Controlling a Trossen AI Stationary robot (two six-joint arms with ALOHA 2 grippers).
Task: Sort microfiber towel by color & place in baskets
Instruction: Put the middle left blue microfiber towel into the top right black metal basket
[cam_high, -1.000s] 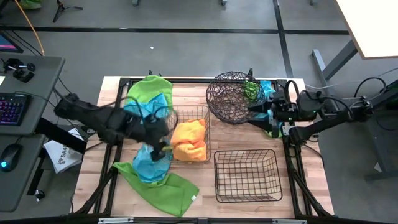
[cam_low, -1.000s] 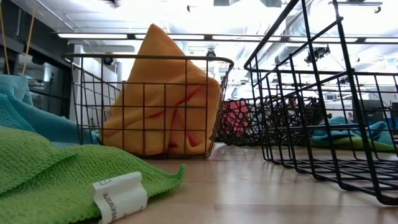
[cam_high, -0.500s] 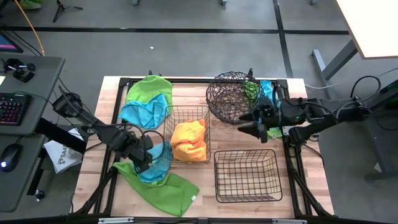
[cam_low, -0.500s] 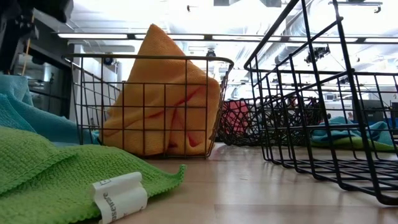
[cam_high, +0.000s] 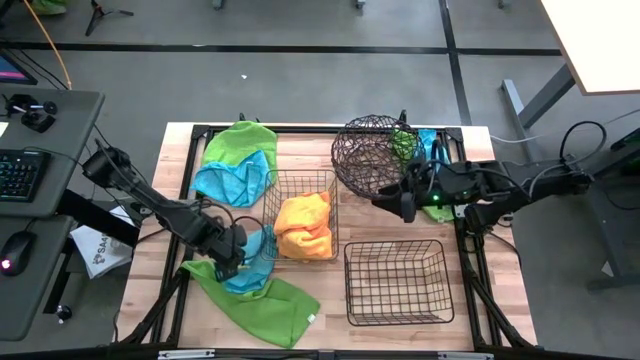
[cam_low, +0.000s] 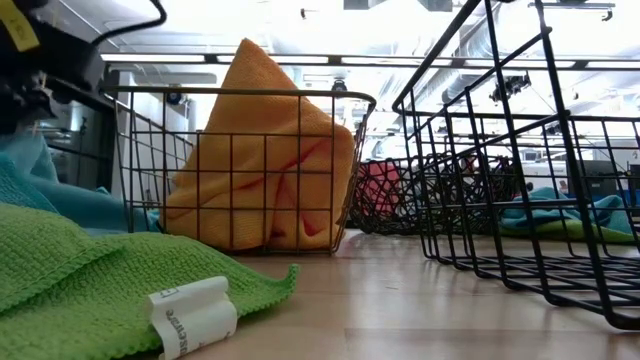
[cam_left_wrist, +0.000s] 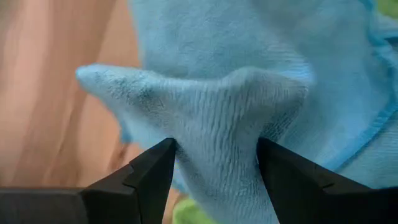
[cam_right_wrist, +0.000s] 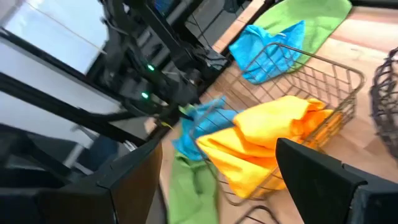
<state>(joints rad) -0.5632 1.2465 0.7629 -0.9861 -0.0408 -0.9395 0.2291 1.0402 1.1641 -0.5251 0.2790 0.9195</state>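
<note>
A blue towel lies on a green towel at the table's near left. My left gripper is down on it and open around a raised fold; the low view shows this gripper at its upper left. An orange towel fills the middle rectangular basket. A second rectangular basket stands near right. The round basket sits at the far side, with a green towel against it. My right gripper hovers open beside the round basket. My left gripper has a raised fold of the blue towel between its two fingers, coming from above. The fold puckers up between the fingers. The rest of the towel lies slack on the green towel and the table.
Another green towel with a blue one on it lies at the far left. A blue towel sits at the far right behind the round basket. Bare wood shows between the three baskets. A desk with keyboard stands left of the table.
My left gripper has moved from beside the orange-towel basket toward the near edge and down onto the blue towel. My right gripper has travelled a little toward the table's left, still beside the round basket.
</note>
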